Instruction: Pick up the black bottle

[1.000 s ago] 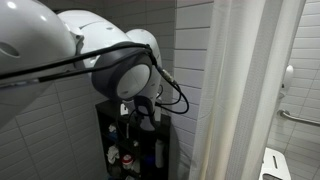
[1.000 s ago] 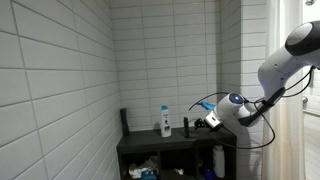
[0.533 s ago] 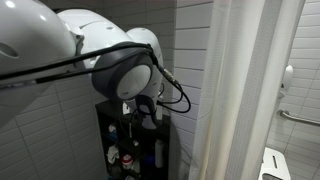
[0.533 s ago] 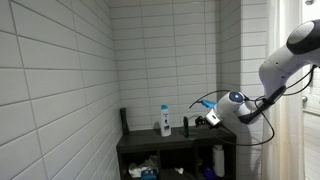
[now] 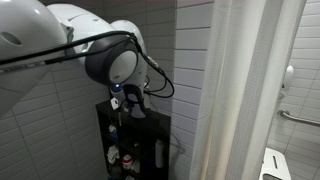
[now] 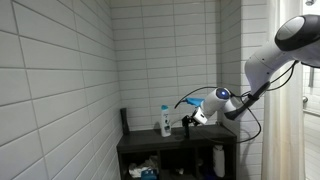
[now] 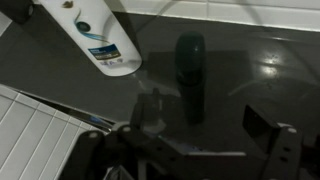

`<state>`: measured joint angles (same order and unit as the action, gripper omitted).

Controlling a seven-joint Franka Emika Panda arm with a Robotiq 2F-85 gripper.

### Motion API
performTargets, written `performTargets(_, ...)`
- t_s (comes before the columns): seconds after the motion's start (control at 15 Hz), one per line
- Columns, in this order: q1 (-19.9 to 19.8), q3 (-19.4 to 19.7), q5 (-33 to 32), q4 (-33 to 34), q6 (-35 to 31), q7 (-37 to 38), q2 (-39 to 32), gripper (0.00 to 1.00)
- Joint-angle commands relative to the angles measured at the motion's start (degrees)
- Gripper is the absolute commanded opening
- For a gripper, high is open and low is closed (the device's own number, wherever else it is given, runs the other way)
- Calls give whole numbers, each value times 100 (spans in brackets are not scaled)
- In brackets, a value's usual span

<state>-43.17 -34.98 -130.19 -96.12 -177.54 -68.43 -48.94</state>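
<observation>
Claw (image 7: 178, 130) hangs wide open and empty just by the black bottle (image 7: 190, 80), white bottle (image 7: 100, 40) standing nearby.

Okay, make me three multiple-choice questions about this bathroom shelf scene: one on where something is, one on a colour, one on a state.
1. Where does the black bottle stand?
A. On top of the dark shelf unit
B. On the floor
C. In a lower compartment

2. What colour is the body of the capped bottle next to it?
A. Red
B. White
C. Green

3. How do the jaws stand?
A. Shut on the black bottle
B. Shut on the capped bottle
C. Open, holding nothing

Answers: 1 A, an exterior view shows it upright on the unit's top surface. 2 B, its body is white in the wrist view and an exterior view. 3 C, the wrist view shows them spread apart with the black bottle ahead, untouched.
</observation>
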Motion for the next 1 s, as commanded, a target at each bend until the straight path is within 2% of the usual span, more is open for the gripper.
performTargets(0.0, 404, 482, 476, -2, -33, -350, 231, 100)
performTargets(0.07, 184, 161, 214, 29, 0, -175, 33, 100)
performTargets(0.27, 315, 357, 418, 35, 0, -313, 51, 100)
performTargets(0.93, 317, 379, 422, 43, 0, -317, 58, 100)
